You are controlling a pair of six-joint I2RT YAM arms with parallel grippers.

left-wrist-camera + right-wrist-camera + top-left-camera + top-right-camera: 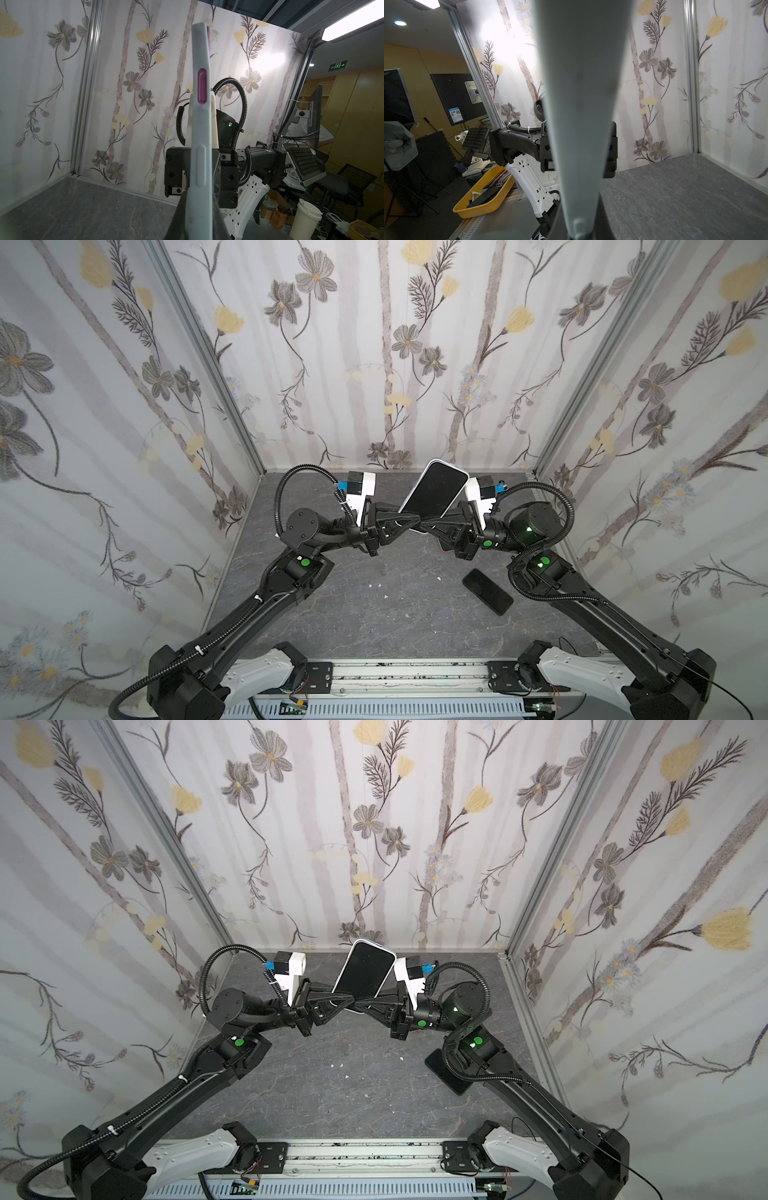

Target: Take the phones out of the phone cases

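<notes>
Grey marbled table (374, 622) enclosed by floral-papered walls (374, 344); left fingers (390, 526) and right fingers (441, 527) both clamp the cased phone (436, 489) above it.

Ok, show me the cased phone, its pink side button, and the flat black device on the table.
cased phone (434, 490): in a top view, middle of its dark screen.
pink side button (202, 86): left wrist view, middle of the button.
flat black device (487, 591): in a top view, middle of its upper face.
</notes>
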